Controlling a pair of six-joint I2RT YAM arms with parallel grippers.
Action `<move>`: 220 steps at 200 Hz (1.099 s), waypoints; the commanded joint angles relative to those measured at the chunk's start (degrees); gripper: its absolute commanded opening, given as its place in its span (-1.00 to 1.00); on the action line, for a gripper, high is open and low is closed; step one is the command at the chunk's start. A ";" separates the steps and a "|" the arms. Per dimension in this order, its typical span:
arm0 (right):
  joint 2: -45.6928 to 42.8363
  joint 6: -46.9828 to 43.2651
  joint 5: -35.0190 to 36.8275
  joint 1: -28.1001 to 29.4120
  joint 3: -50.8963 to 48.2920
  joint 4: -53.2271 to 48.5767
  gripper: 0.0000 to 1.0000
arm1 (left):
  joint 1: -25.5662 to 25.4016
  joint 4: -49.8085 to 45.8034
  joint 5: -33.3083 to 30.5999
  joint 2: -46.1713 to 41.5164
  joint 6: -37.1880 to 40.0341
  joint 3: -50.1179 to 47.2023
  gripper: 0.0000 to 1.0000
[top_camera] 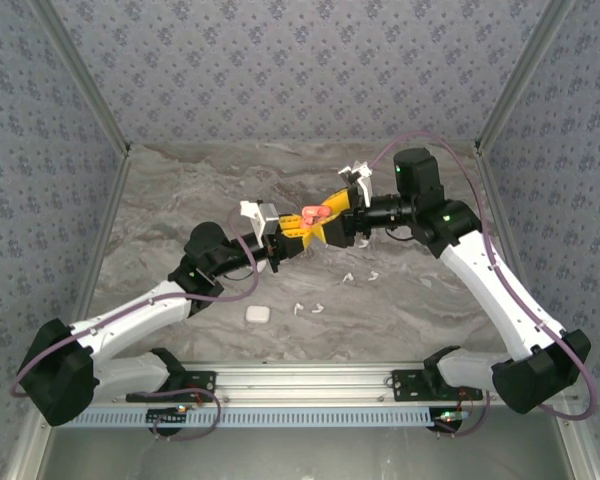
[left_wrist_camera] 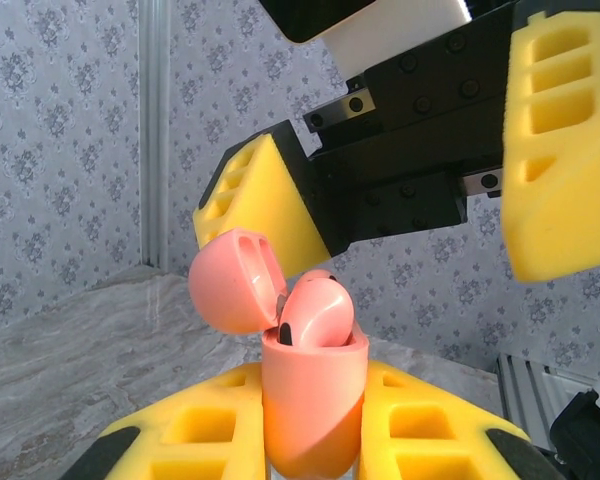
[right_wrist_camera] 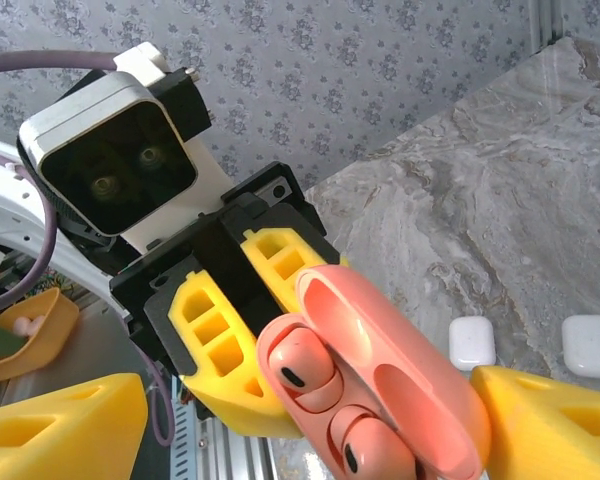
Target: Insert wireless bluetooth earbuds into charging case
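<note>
A: Several white earbuds [top_camera: 310, 308] lie loose on the table [top_camera: 230, 180]. Farther out?
B: Left pincer [left_wrist_camera: 315, 455] clamps the pink case [left_wrist_camera: 315, 395], two pink earbuds [right_wrist_camera: 305, 375] seated; right pincer [right_wrist_camera: 310, 420] gapes empty. Next, I'd say: nudge the lid [left_wrist_camera: 235, 280] shut.

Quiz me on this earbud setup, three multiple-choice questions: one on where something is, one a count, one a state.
1. Where is the pink case? A) lying loose B) clamped in the left claw C) sealed in a bag
2. How many buds sit in it? A) none B) four C) two
3. Its lid is: A) flipped open B) shut C) snapped off
Answers: B, yellow fingers pinch its base; C, two pink ones show side by side; A, it tilts back on its hinge.
</note>
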 commanded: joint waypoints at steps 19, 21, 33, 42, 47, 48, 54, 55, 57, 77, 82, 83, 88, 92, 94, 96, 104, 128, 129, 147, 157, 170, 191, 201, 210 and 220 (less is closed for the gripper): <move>-1.54 -0.67 -3.03 0.59 -0.30 -1.17 0.61 | -0.35 1.72 -0.83 -1.52 0.86 0.05 -1.00; -1.65 -0.75 -2.99 0.59 -0.37 -1.17 0.60 | -0.38 1.69 -0.82 -1.48 0.87 0.04 -1.00; -2.34 -1.03 -2.52 0.68 -0.91 -1.00 0.60 | -0.33 1.50 -0.90 -1.48 1.04 0.14 -1.00; -2.83 -1.19 -2.15 0.71 -1.22 -0.74 0.59 | -0.37 1.42 -0.97 -1.47 1.13 0.13 -1.00; -3.15 -1.24 -1.92 0.68 -1.60 -0.58 0.59 | -0.39 1.41 -1.00 -1.48 1.09 0.11 -1.00; -3.23 -1.22 -1.92 0.68 -1.64 -0.52 0.59 | -0.40 1.41 -1.00 -1.47 1.11 0.12 -1.00; -3.55 -1.21 -1.64 0.68 -2.04 -0.19 0.59 | -0.40 1.41 -1.03 -1.51 1.13 0.06 -1.00; -3.65 -1.21 -1.60 0.68 -2.08 -0.15 0.59 | -0.40 1.41 -1.01 -1.49 1.13 0.14 -1.00; -3.76 -1.21 -1.47 0.70 -2.11 -0.06 0.59 | -0.40 1.41 -0.99 -1.52 1.13 0.13 -1.00; -4.85 -1.21 -0.83 0.83 -3.04 0.48 0.59 | -0.40 1.35 -1.02 -1.38 1.22 0.12 -1.00; -5.05 -1.21 -0.46 0.79 -3.32 0.48 0.60 | -0.40 1.37 -1.03 -1.40 1.22 0.05 -1.00; -5.06 -1.21 -0.35 0.82 -3.33 0.49 0.60 | -0.40 1.35 -1.01 -1.39 1.18 0.09 -1.00; -5.25 -1.21 -0.03 0.79 -3.51 0.39 0.60 | -0.40 1.33 -0.99 -1.38 1.21 0.12 -1.00; -5.32 -1.21 0.16 0.79 -3.60 0.32 0.60 | -0.40 1.33 -0.99 -1.45 1.20 0.12 -1.00; -5.33 -1.21 0.25 0.77 -3.61 0.26 0.60 | -0.37 1.33 -0.99 -1.40 1.15 0.06 -1.00; -5.44 -1.21 0.34 0.79 -3.68 0.20 0.60 | -0.39 1.33 -0.99 -1.38 1.12 0.04 -1.00; -5.42 -1.30 0.41 0.77 -3.87 0.08 0.59 | -0.40 1.33 -0.99 -1.29 1.13 0.08 -1.00; -5.76 -1.21 1.16 0.91 -4.31 0.28 0.60 | -0.40 1.33 -1.01 -1.47 1.10 0.04 -1.00; -5.81 -1.25 1.20 0.93 -4.36 0.26 0.60 | -0.40 1.33 -1.00 -1.51 1.12 0.00 -1.00; -5.85 -1.56 2.36 0.91 -4.32 -0.43 0.60 | -0.38 1.33 -0.99 -1.48 1.05 -0.05 -1.00; -5.93 -1.80 2.77 0.91 -4.24 -0.79 0.60 | -0.40 1.35 -0.95 -1.48 1.05 -0.05 -1.00; -6.08 -2.00 2.75 0.95 -4.23 -0.99 0.60 | -0.37 1.24 -1.08 -1.55 0.96 -0.13 -1.00; -6.79 -2.00 2.05 1.04 -4.65 -0.28 0.60 | -0.40 1.15 -1.16 -1.56 0.96 -0.29 -1.00; -7.26 -1.92 1.79 1.14 -5.05 0.19 0.60 | -0.40 1.08 -1.32 -1.58 1.05 -0.33 -1.00; -7.81 -1.93 1.61 1.15 -5.35 0.69 0.61 | -0.40 1.08 -1.41 -1.55 1.00 -0.35 -1.00; -8.38 -1.91 1.53 1.21 -5.71 1.17 0.61 | -0.39 1.06 -1.52 -1.51 1.04 -0.36 -1.00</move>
